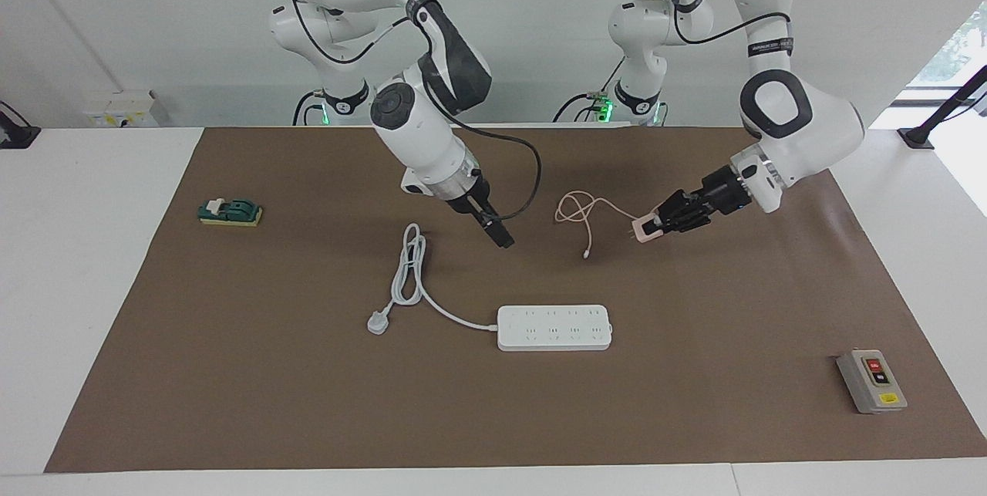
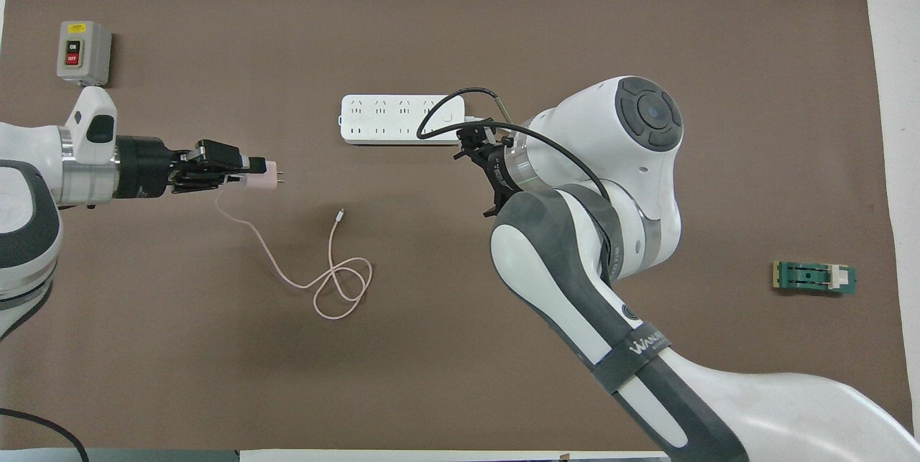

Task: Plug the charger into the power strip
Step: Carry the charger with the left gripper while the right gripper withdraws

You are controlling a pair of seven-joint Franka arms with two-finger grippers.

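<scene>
The left gripper (image 2: 248, 176) had its fingers (image 2: 215, 153) clamped on the charger (image 2: 264, 179), prongs pointing out past the fingertips, its cable trailing to the table (image 2: 647, 31). The right gripper (image 1: 501, 237) hung with fingers wide open above the table, the power strip (image 1: 555, 327) lying just below them, untouched.

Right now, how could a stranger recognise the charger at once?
On the brown mat, look above the bare stretch nearer the robots than the white power strip. There the left gripper holds the charger: a small pale pink cube, prongs out, trailing a thin pink looped cable.
</scene>
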